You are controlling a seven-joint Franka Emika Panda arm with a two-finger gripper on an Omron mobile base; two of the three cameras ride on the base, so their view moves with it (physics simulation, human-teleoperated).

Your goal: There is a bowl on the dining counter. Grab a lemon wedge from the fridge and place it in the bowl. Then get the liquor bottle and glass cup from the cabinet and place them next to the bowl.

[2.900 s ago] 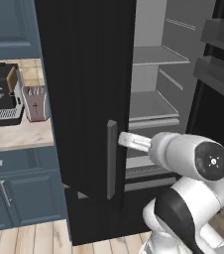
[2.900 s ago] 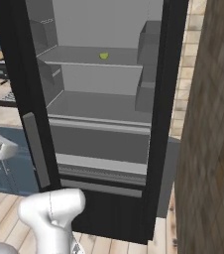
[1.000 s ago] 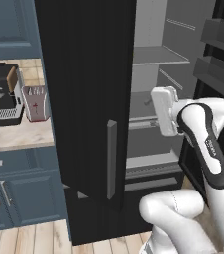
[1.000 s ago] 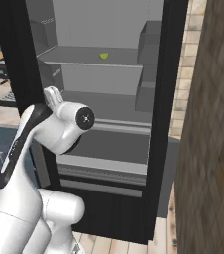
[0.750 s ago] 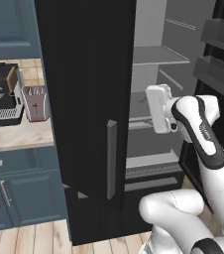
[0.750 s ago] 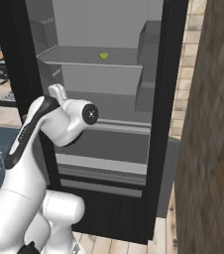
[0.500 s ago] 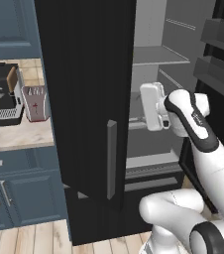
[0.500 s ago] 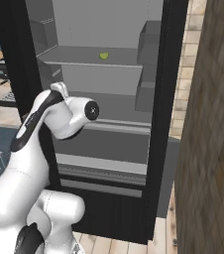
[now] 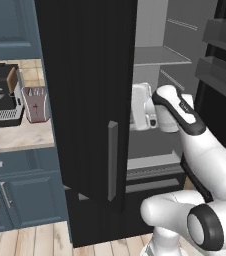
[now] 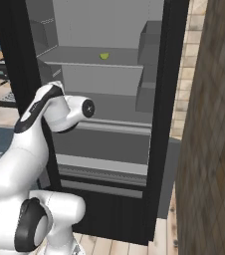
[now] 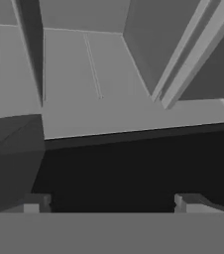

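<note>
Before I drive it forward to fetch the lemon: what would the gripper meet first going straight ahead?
Probably the fridge's grey inner shelf, not the lemon wedge higher up; depth is unclear.

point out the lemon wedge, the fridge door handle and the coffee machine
lemon wedge [image 10: 104, 56]: right base view, on its yellow-green middle, on the upper fridge shelf.
fridge door handle [image 9: 113, 160]: left base view, middle of the upright grey bar.
coffee machine [image 9: 4, 95]: left base view, on its dark front.
</note>
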